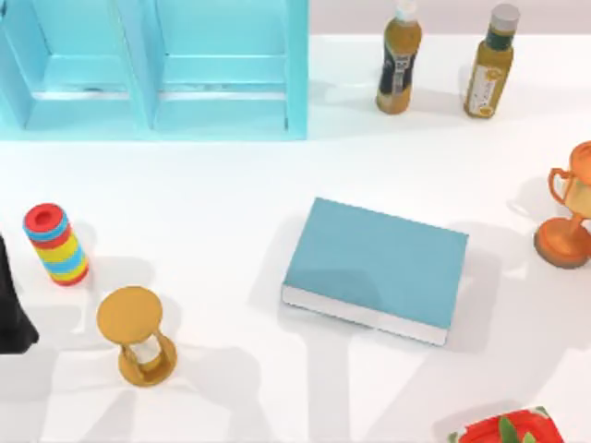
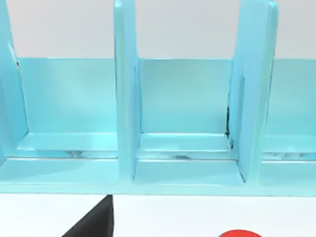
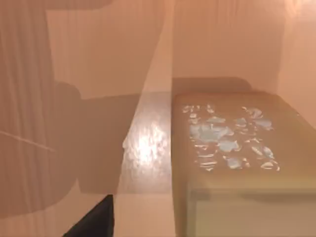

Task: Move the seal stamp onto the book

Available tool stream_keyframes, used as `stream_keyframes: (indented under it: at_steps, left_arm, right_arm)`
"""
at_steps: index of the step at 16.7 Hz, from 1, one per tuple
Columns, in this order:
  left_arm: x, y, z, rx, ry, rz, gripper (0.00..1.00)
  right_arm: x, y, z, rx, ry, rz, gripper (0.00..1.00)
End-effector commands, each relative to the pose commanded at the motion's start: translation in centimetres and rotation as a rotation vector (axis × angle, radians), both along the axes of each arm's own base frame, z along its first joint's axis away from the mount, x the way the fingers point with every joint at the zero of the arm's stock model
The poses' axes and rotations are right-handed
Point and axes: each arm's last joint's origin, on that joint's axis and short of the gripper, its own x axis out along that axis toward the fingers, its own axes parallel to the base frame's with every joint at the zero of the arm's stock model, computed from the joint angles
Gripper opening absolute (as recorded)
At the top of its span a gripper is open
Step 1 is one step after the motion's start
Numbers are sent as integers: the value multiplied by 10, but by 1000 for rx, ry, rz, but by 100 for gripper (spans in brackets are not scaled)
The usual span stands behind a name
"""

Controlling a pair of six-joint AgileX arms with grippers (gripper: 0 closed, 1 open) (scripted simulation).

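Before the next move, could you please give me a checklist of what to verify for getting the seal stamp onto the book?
1. Book lying flat with its cover bare: ok.
2. Seal stamp found: a brown block with pale marks, probably the stamp, sits close in the right wrist view: ok.
3. Stamp's place on the table: cannot tell.
4. Stamp gripped: cannot tell.
5. Hourglass and trophy standing apart from the book: ok.
6. Left arm out of the way at the table's left edge: ok.
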Motion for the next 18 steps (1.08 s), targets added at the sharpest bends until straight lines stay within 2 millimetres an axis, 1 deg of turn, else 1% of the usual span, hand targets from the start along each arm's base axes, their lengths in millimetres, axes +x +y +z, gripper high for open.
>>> stream_keyframes:
  at_steps: [2, 4, 5, 8, 18]
  left_arm:
    - [0, 0, 0, 0, 0, 0, 100]
    - [0, 0, 0, 0, 0, 0, 100]
    - [0, 0, 0, 0, 0, 0, 100]
    - [0, 0, 0, 0, 0, 0, 100]
    - [0, 0, 0, 0, 0, 0, 100]
  right_arm:
    - [-1, 0, -24, 0, -1, 0, 100]
    - [-4, 1, -39, 3, 7, 0, 100]
    - [-4, 1, -42, 4, 9, 0, 100]
    - [-4, 1, -43, 4, 10, 0, 100]
    - [-4, 1, -43, 4, 10, 0, 25]
